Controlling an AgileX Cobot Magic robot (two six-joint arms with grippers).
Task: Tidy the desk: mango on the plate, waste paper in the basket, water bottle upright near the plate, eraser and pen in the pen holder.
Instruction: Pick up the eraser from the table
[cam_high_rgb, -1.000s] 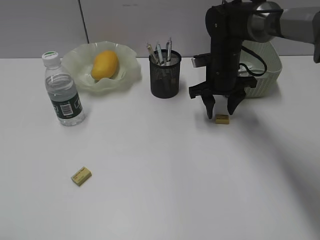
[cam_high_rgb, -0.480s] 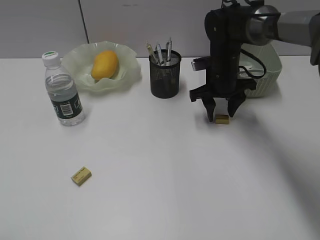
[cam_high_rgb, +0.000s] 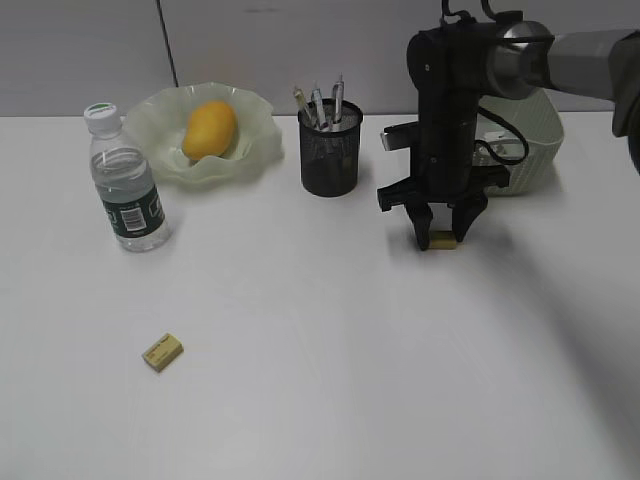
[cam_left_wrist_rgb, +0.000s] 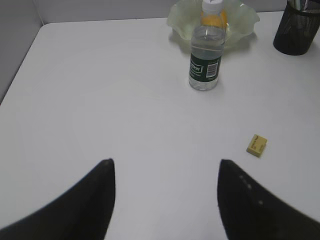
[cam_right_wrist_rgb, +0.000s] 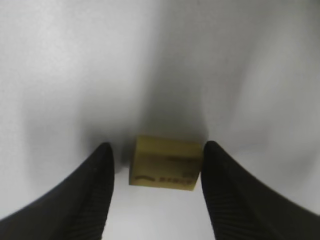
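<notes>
eraser (cam_right_wrist_rgb: 165, 162) sits flat on the white bench (cam_high_rgb: 330, 370), right between the two black fingers of the right claw (cam_high_rgb: 440, 240), and the wrist view shows the right-hand finger (cam_right_wrist_rgb: 225, 190) at its edge while a thin gap remains on the other side, so the claw brackets it without a clear pinch. just behind stands the sage-green basket (cam_high_rgb: 535, 135), and to the left the black mesh pen holder (cam_high_rgb: 330, 150) with pens (cam_high_rgb: 320, 105) poking out. further left the mango (cam_high_rgb: 210, 130) rests in the ruffled green plate (cam_high_rgb: 255, 150), and the water bottle (cam_high_rgb: 122, 180) stands upright just beside it. a second eraser (cam_high_rgb: 162, 352) lies alone near the front left. the left claw (cam_left_wrist_rgb: 165, 200) hangs over bare bench, spread wide, holding nothing.
</notes>
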